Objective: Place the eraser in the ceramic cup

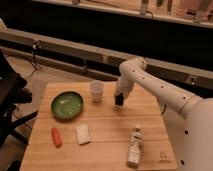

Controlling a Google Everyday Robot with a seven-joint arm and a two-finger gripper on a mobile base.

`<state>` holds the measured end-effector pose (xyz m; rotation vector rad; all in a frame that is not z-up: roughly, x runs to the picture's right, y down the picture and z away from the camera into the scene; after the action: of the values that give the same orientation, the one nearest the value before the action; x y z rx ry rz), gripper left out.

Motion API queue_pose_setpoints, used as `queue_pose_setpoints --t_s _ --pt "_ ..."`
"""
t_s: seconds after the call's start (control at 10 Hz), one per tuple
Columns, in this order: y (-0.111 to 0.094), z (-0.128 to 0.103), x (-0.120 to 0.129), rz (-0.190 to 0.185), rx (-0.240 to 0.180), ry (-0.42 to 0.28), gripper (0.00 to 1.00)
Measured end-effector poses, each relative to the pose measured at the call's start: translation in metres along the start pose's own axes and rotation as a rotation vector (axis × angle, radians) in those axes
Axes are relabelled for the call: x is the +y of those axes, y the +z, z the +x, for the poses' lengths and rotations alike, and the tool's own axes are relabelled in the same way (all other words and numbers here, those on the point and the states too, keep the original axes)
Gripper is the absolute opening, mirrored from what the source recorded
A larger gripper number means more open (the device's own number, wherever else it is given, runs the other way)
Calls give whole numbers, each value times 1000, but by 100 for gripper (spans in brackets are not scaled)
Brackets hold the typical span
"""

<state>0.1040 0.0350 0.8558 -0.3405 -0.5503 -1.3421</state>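
Note:
The white ceramic cup (96,91) stands upright on the wooden table (145,125), right of the green bowl. My gripper (119,101) hangs from the white arm (150,82), pointing down just right of the cup and close above the tabletop. A dark blackish shape at the gripper's tip may be the eraser (119,102). I cannot separate it from the gripper itself. No other dark chunk lies on the table.
A green round bowl (67,105) sits at the left. An orange carrot-like piece (56,136) and a white rectangular block (83,134) lie near the front left. A clear bottle (134,146) lies at the front right. A dark rail runs behind the table.

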Motion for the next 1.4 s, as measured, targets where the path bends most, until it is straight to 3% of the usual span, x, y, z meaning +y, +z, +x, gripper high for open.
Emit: queue_pose_setpoints --t_s 1.4 --pt "-42 16 -40 27 14 -117 0"
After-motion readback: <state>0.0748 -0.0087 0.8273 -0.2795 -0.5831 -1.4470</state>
